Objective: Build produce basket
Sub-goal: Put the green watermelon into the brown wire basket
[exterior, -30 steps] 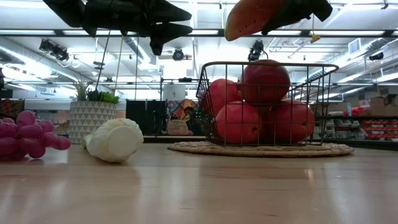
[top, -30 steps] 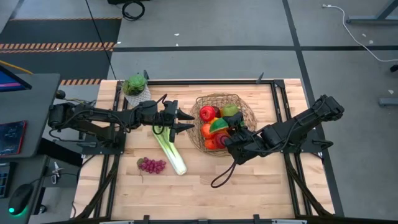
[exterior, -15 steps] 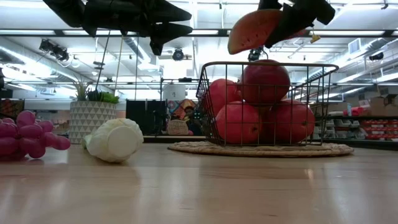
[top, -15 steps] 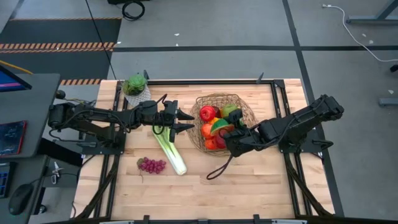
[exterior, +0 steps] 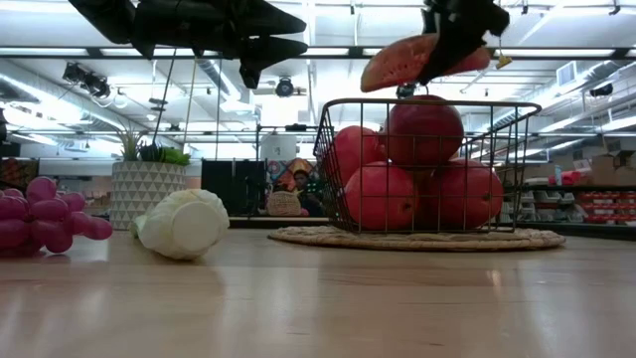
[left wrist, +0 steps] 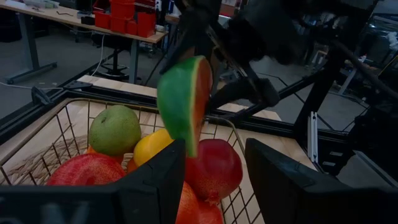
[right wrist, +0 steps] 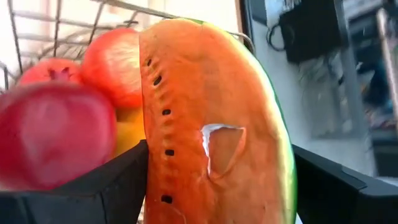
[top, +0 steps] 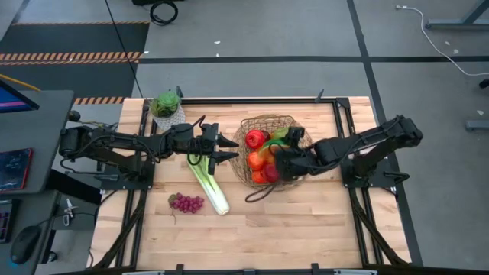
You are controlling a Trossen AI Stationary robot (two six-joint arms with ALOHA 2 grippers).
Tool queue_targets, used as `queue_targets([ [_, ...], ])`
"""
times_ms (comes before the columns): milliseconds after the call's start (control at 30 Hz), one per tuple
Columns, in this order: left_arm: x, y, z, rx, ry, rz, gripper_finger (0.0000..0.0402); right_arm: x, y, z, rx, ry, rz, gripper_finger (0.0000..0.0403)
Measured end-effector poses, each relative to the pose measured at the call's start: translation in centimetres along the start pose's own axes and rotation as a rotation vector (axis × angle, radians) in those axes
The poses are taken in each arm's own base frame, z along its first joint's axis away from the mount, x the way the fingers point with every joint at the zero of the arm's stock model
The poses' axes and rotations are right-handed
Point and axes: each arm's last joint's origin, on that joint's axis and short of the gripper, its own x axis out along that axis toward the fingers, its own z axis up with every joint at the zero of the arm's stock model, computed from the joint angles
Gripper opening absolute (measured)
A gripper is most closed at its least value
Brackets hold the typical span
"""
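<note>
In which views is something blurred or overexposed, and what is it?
Right wrist view: the watermelon slice fills the frame, the red apple beside it is soft, and the background behind the basket wire is washed out to white. Low view: the near tabletop is blurred, with bright ceiling lights behind. High view: evenly lit and sharp.

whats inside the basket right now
In the basket: red apples, an orange, a green pear. Anything lower in the pile is hidden.
</note>
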Motion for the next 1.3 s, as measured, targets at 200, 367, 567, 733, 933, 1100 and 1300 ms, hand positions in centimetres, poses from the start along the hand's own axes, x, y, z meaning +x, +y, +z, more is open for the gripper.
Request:
queue_targets([
  [200, 0.0, 0.0, 0.0, 0.001, 0.000, 0.000, 0.0174, -1.2, -4.3, 0.5, 0.354, 0.037, 0.130, 0.0335],
  [367, 0.0, 0.0, 0.0, 0.001, 0.000, 0.000, 0.0174, -1.9, -6.9, -0.2, 0.729, 0.076, 0.323, 0.0335],
  [567, 0.0, 0.0, 0.0, 0.000, 0.000, -0.001, 0.0174, -2.5, -8.4, -0.5, 0.931, 0.074, 0.441, 0.0335],
  [733, 0.0, 0.0, 0.0, 0.001, 0.000, 0.000, 0.0174, -2.7, -8.6, -0.1, 0.967, 0.029, 0.497, 0.0335],
  [933, 0.0, 0.0, 0.0, 0.001, 0.000, 0.000, 0.0174, -2.9, -8.9, 0.8, 0.998, -0.057, 0.540, 0.0335],
  [1100, 0.0, 0.0, 0.0, 0.001, -0.002, -0.001, 0.0174, -3.2, -8.7, 1.5, 1.170, -0.024, 0.721, 0.0335],
  [1300, 0.0, 0.0, 0.0, 0.001, -0.002, -0.001, 0.0174, -3.1, -9.6, 2.2, 1.398, 0.009, 0.867, 0.0335],
])
